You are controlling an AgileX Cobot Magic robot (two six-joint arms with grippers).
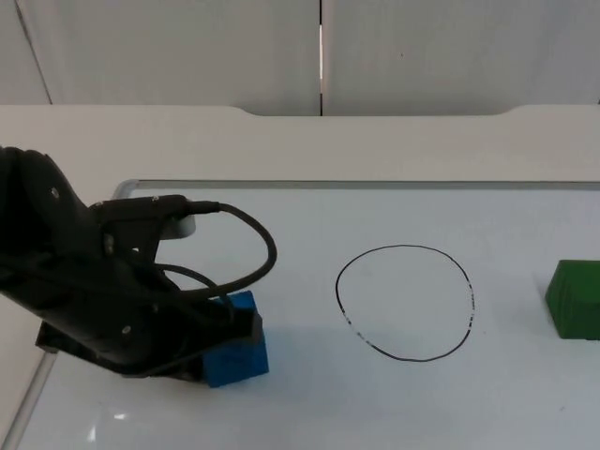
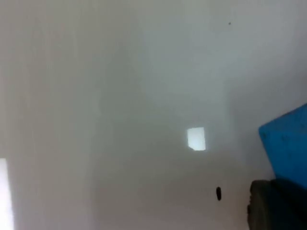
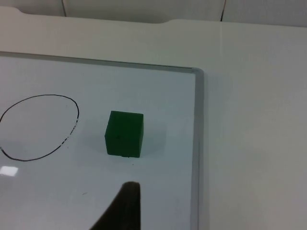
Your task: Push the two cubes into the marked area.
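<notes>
Bright, even overhead light; small square glare patch on the glossy white board [image 2: 144,72] beside the blurred blue cube [image 2: 288,143]; soft shadows, left wrist view unfocused.

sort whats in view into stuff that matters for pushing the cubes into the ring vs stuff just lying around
Part of the job:
- blue cube, left of the ring, with the left tool right against it
- green cube, right of the ring, untouched
- drawn black ring, nothing inside it yet

Just there:
- whiteboard under it all
- white table top around the board
- grey partition wall behind
</notes>
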